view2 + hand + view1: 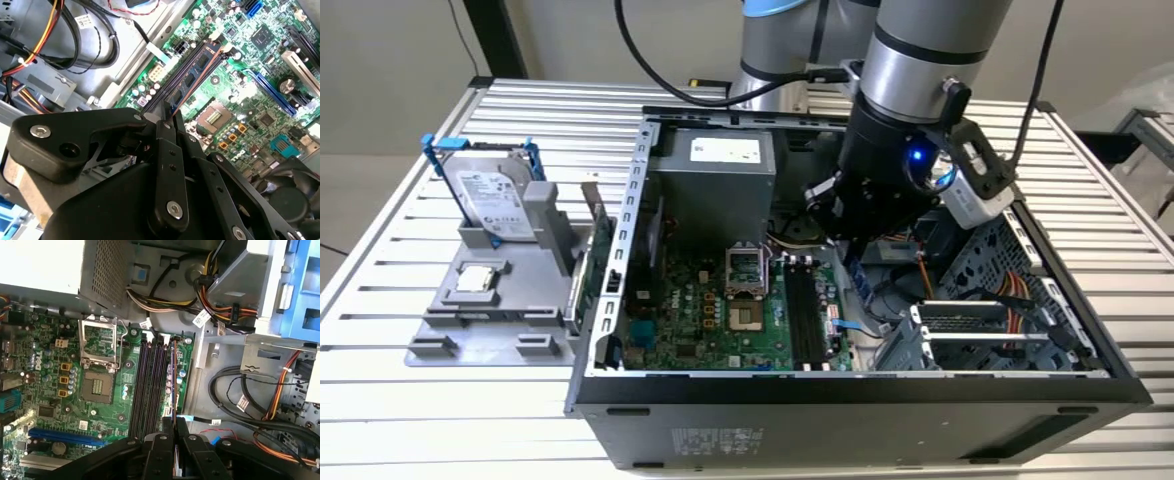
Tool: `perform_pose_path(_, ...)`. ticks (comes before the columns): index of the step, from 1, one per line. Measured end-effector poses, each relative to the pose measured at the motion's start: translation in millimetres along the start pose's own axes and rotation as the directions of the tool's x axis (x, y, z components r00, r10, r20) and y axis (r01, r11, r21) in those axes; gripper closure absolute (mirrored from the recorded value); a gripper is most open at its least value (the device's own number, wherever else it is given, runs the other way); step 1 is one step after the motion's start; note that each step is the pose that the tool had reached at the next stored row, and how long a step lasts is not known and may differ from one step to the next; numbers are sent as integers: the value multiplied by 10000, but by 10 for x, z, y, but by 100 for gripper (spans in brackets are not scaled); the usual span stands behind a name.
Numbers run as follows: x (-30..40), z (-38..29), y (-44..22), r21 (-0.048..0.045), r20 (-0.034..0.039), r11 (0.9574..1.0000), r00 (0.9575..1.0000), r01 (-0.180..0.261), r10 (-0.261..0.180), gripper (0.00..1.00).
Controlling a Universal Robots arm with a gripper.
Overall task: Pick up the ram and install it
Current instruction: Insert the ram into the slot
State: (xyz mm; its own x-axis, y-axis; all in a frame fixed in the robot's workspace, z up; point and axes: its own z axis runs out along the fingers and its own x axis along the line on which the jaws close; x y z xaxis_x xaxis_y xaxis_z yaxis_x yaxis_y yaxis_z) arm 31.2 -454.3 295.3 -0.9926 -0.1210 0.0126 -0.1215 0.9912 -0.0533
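The gripper (174, 426) is reaching down inside the open computer case (854, 400), its jaws closed almost together and pinching the top edge of the ram (172, 375). In both wrist views the ram is held on edge in the air near the green motherboard (240, 60), just beside 2 empty dark slots (150, 385). In the exterior view, the hard drive (491, 195) is sitting upright in a grey holder (487, 320) at 9 o'clock from the case.
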Motion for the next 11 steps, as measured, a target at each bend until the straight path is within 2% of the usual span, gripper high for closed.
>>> perform_pose_path(6,0,26,2,-9,-33,9980,9980,-639,639,100)
perform_pose_path(11,0,48,3,-12,-47,9952,9952,-975,975,100)
